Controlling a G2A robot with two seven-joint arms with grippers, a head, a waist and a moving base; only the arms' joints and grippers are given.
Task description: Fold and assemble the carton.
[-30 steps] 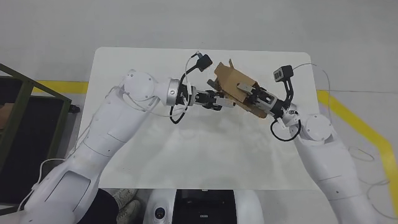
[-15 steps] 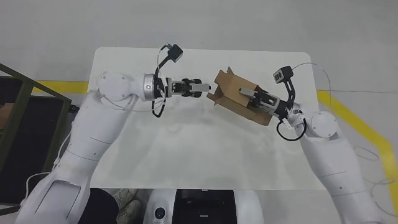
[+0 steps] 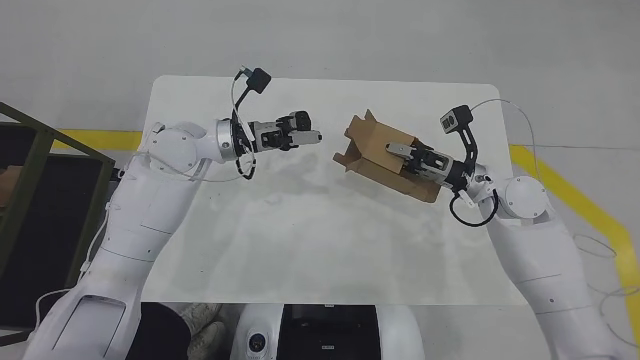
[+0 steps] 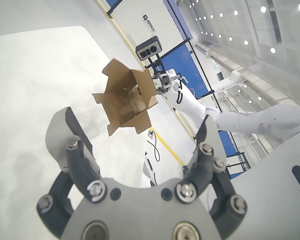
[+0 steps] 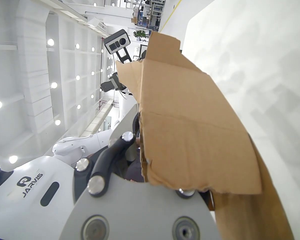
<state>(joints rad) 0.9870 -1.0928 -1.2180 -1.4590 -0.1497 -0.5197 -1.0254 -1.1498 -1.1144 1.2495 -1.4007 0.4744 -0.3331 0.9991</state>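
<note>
**One brown carton, open at one end**

There is one carton (image 3: 372, 146), one table (image 3: 300, 250) and two grippers. The carton is brown cardboard. It lies slanted over the table, and the flaps stick out at its open end. The right gripper (image 3: 404, 149) pinches the carton's top wall at the other end. The left gripper (image 3: 314, 137) faces the open end, with a bare gap between them. Its fingers are spread and hold nothing. A lot of bare table lies on the carton's near side.

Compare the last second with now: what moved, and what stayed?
The left gripper left the open end of the carton and drew back well clear of it; it is now open and empty. The right gripper stays shut on the carton, which kept roughly its place and tilt.
</note>
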